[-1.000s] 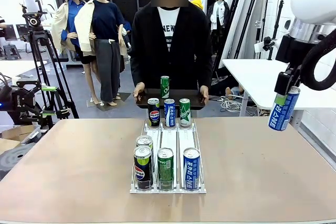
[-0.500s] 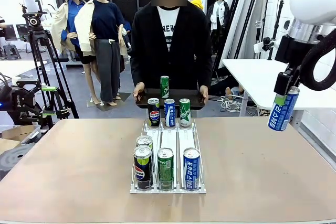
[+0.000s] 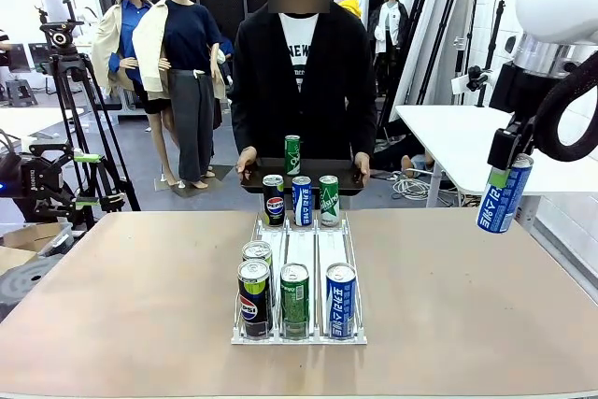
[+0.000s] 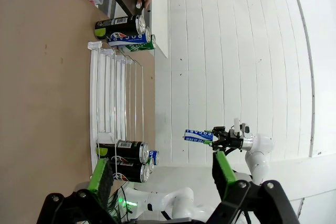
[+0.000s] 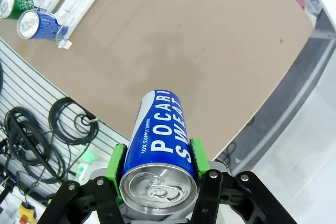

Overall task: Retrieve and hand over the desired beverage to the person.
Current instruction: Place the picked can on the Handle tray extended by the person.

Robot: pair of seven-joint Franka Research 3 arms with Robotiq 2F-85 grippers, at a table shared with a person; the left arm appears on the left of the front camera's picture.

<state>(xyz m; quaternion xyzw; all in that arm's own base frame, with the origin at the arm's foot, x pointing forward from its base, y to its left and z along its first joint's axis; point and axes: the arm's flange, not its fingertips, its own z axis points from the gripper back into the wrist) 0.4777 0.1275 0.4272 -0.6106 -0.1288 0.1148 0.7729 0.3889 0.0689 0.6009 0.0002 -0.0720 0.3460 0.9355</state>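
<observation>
Hanging high at the right of the tabletop (image 3: 448, 306), clear of its surface, a blue Pocari Sweat can (image 3: 505, 193) is clamped in the right gripper (image 3: 505, 178), whose green pads press on opposite sides of the cylinder just below its top end. The can is smooth aluminium, blue with white lettering; the right wrist view reads "POCARI SWEAT" and "ION SUPPLY DRINK" along its side, with the silver lid and pull tab nearest the camera. In the front view its long axis runs near vertical, lid end up under the gripper, base tipped slightly toward the tabletop's middle.

Mid-tabletop sits a clear plastic three-lane rack (image 3: 301, 277). At its near end stand a dark Pepsi can (image 3: 253, 298) with another can behind it, a green can (image 3: 294, 300) and a second blue can (image 3: 341, 300); at its far end stand a Pepsi, a blue and a green can in a row.

Beyond them the person (image 3: 301, 81), in a black jacket over a white lettered T-shirt, holds a dark tray (image 3: 254, 178) with both hands, one green can (image 3: 293, 155) upright on it.

The left gripper (image 4: 160, 174) is held with its jaws spread wide, nothing between the green pads.
</observation>
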